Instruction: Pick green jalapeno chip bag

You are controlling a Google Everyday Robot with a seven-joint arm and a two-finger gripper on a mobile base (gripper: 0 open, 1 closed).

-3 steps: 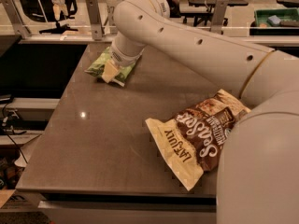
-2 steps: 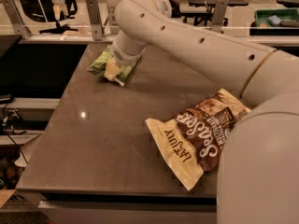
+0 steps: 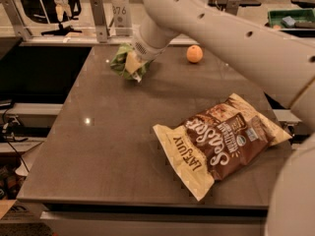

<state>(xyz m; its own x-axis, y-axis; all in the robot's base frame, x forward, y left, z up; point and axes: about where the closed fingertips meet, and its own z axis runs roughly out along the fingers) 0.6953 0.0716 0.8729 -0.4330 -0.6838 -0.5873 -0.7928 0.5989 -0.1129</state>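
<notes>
1. Item: green jalapeno chip bag. Small, crumpled, green. Location: in the gripper, bulging out to its left, over the far part of the bench. Whether the bag's lower edge touches the bench cannot be told.
2. Item: gripper. State: closed on the green jalapeno chip bag, with one pale finger lying across the bag's front face. The second finger is hidden behind the bag.
3. Step in hand (judged): secure the hold and lift clear.
   - Raise straight up, without dragging sideways.
   - The film is crinkly and the bag is air-filled, so clamp firmly enough that it cannot slide out, but not so hard that it bursts.
   - The hold appears to sit near the bag's right edge, so slow motion limits swinging.
4. Item: arm. White and thick. Pose: it enters from the near right and stretches diagonally to the far left. The wrist angles down and left, so the gripper meets the bag from above right.
5. Item: orange. Location: right of the gripper, apart from it, on the bench. It is no obstacle to a vertical lift.
6. Item: brown-and-cream Sea Salt bag. Location: well apart, nearer the camera and to the gripper's right, lying flat under the arm's span. Not the target.
</notes>
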